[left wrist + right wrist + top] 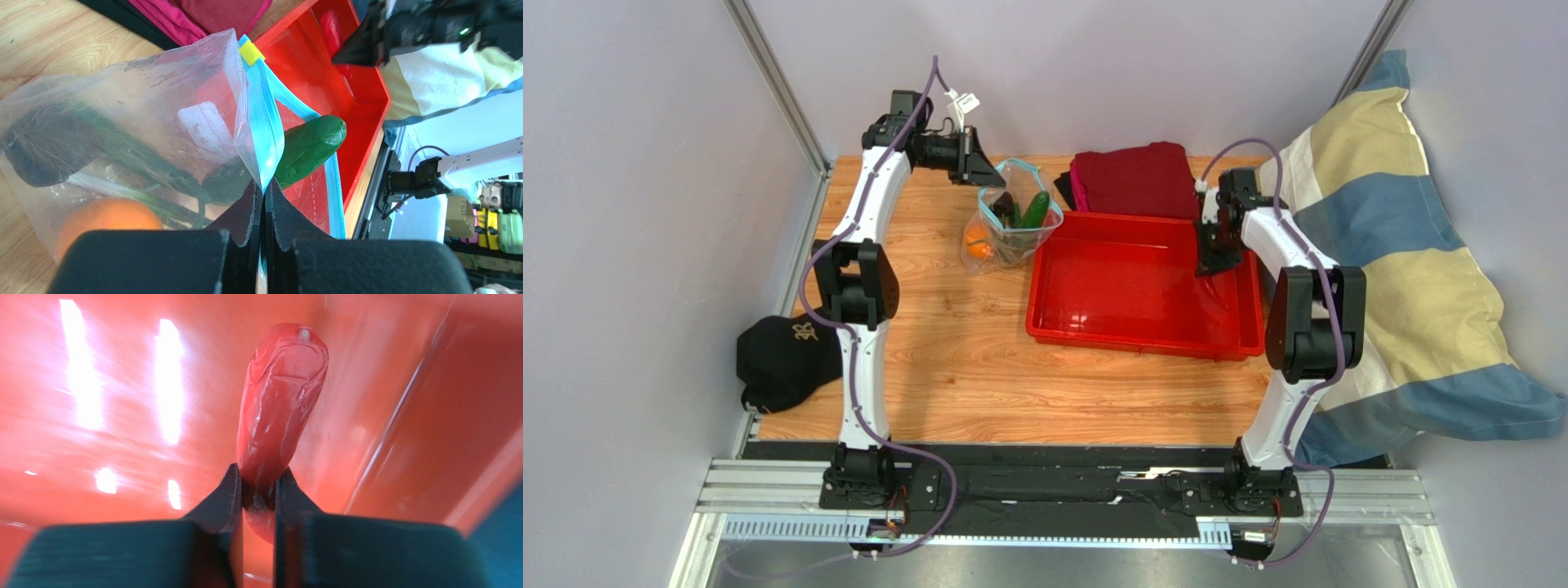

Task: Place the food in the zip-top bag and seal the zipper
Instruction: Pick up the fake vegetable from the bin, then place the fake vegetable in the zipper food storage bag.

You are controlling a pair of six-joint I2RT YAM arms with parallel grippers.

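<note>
The clear zip-top bag point(1014, 227) stands at the back of the table, left of the red tray, its mouth open. Inside I see the orange fruit point(101, 223), dark green vegetables and green onion point(123, 165); a green cucumber point(310, 147) sticks out of the mouth. My left gripper point(264, 190) is shut on the bluish zipper strip point(261, 131) at the bag's back left side. My right gripper point(258, 490) is shut on the red chili point(279, 410), low inside the red tray's right end point(1216, 251).
The red tray point(1136, 312) sits right of the bag. Folded dark red cloth point(1130, 178) lies behind it. A black cap point(781, 355) hangs over the table's left edge. A striped pillow point(1406, 257) lies off the right side.
</note>
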